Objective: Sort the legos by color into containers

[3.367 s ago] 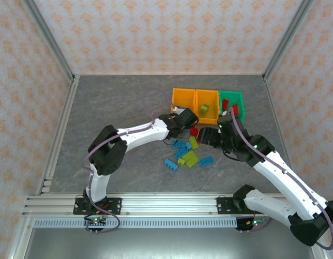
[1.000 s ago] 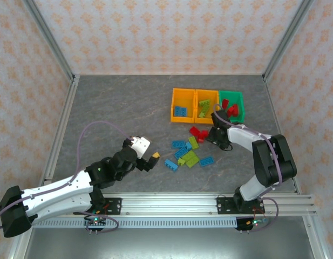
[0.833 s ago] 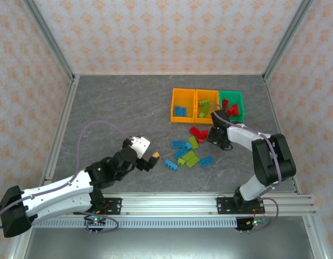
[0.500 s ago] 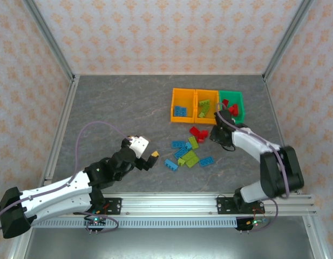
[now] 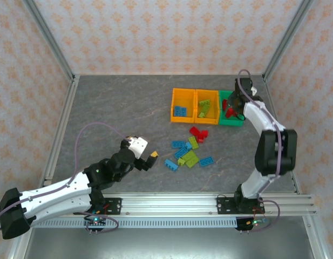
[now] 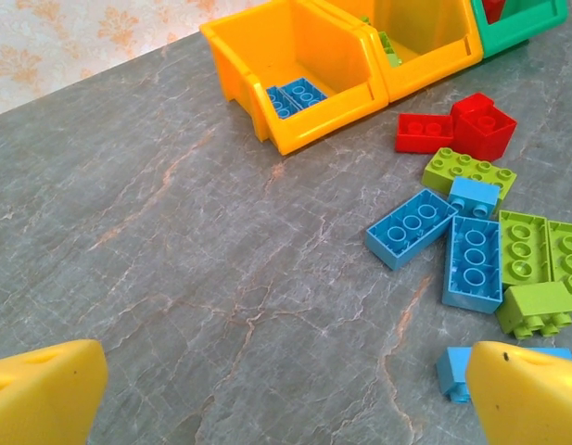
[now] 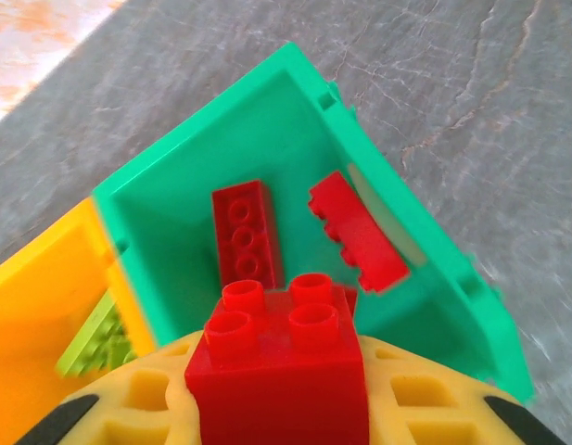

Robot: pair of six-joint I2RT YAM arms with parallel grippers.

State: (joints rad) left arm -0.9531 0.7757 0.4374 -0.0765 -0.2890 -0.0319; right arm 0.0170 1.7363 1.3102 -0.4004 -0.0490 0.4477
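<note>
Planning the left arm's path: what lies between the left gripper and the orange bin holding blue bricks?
Bare table, in the left wrist view; loose bricks lie off right.

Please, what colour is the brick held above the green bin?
Red; this small studded plastic brick shows best in the right wrist view.

Containers (image 5: 195, 106) in row, legos (image 5: 190, 158) before them

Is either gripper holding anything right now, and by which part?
The right gripper holds a red brick by its opposite sides, studs clear, above the green bin. The left gripper is open and empty.
</note>
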